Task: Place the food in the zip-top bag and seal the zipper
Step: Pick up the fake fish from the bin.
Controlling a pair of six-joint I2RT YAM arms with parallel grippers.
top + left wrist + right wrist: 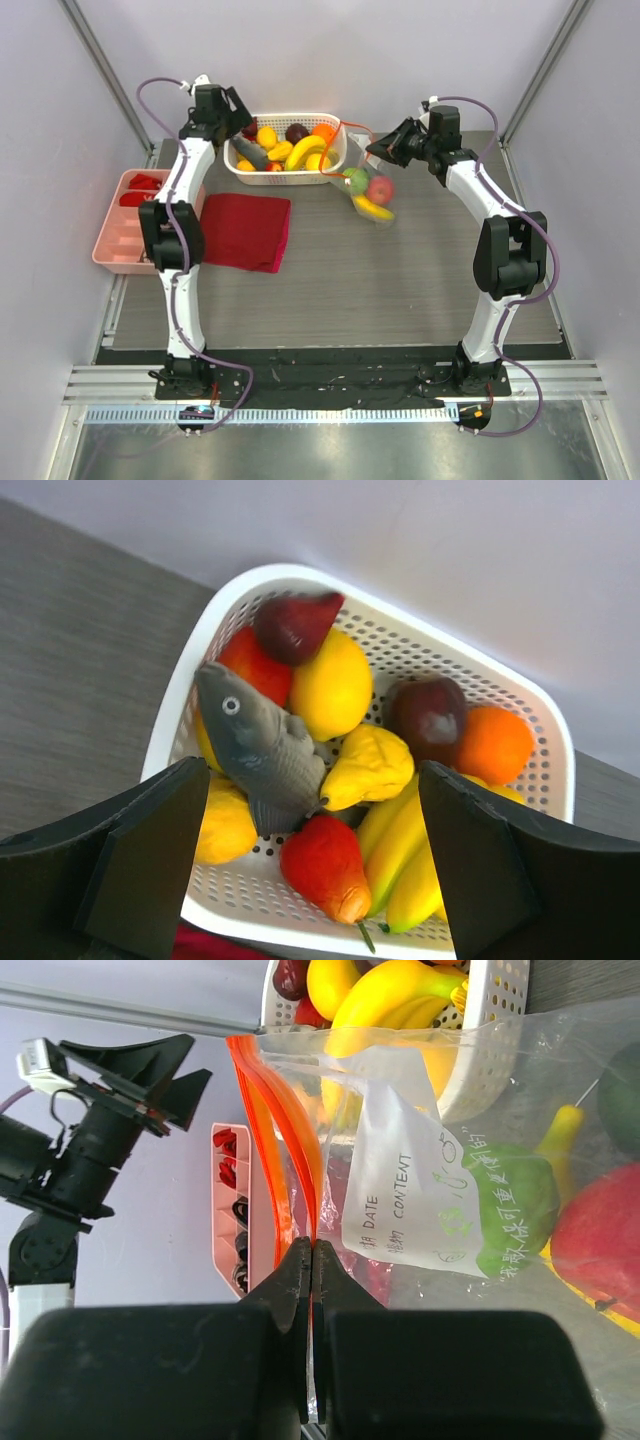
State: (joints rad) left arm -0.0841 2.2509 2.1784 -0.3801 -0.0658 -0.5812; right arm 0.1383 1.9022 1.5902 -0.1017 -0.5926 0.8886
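Left pincer (315, 880) hangs over the white slotted basket (250, 585), fingers spread wide, nothing between them. The basket holds a grey toy fish (262, 750), bananas (400, 850), a red pear-shaped piece (325, 865) and other orange and yellow fruit. Right pincer (312, 1260) is pinched tight on the orange-red zipper (275, 1130) of the zip-top bag (570, 1070), which sits just right of the basket; contact with the basket corner is unclear. Inside the bag are a green piece (520, 1200), a red apple (600, 1230) and a yellow banana (373, 209). The white label (400, 1190) faces the right wrist camera. A dark red cloth (245, 230) lies on the worktop (400, 280) in front of the basket, with a pink tray (115, 240) at the left edge.
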